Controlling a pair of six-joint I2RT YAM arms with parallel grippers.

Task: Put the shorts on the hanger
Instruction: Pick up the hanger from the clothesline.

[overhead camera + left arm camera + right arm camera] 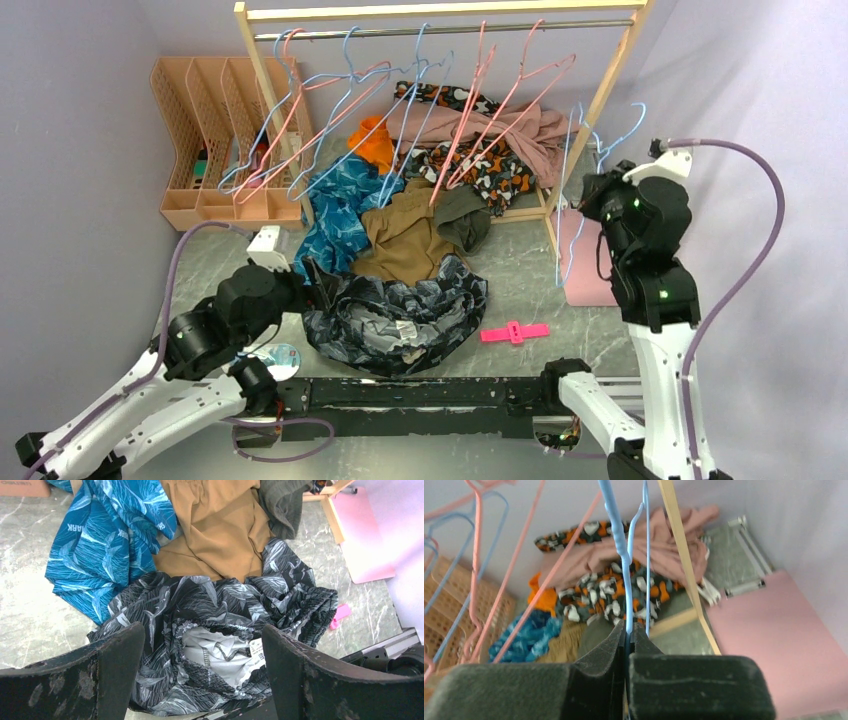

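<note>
The shorts [400, 315], dark with a pale leaf print, lie crumpled on the table near the front edge. In the left wrist view the shorts [220, 605] show their grey inside and a white label. My left gripper [315, 285] hangs over their left edge, and my left gripper [201, 630] stands open with nothing between its fingers. My right gripper [592, 195] is raised beside the rack's right post. My right gripper [628, 630] is shut on the wire of a light-blue hanger [623, 555]. That hanger [566, 215] is free of the rail, down along the post.
A wooden rack [440, 12] carries several pink and blue hangers [350, 90]. Behind the shorts lie a teal garment [335, 205], a brown garment [405, 235] and a heap of clothes [480, 140]. A pink clip [513, 332], a pink board [585, 260] and a peach organiser [215, 130] are nearby.
</note>
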